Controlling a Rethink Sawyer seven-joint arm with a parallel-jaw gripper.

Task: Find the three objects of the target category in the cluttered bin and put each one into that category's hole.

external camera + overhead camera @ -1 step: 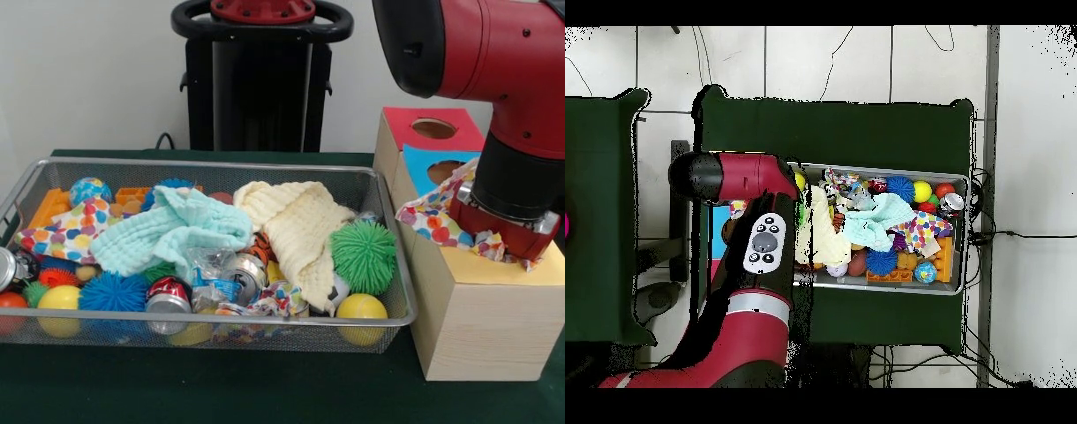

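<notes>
My claw [500,237] sits low over the yellow top of the wooden box [481,327], its tips buried in a polka-dot cloth [439,212], so I cannot tell how far it is open. The cloth drapes across the box's top beside the blue panel's hole [444,170]. The wire basket [212,329] (crammed with balls, cans and cloths) stands just beside the box on the green surface [177,389].

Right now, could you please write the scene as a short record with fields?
arm: over the wooden box, beside the wire basket
pincer: low over the box's yellow section, fingers hidden
cloth: polka-dot cloth bunched under the pincer
holes: red section and blue section, both visible
basket contents: mint cloth, cream cloth, green spiky ball, cans, balls
</notes>
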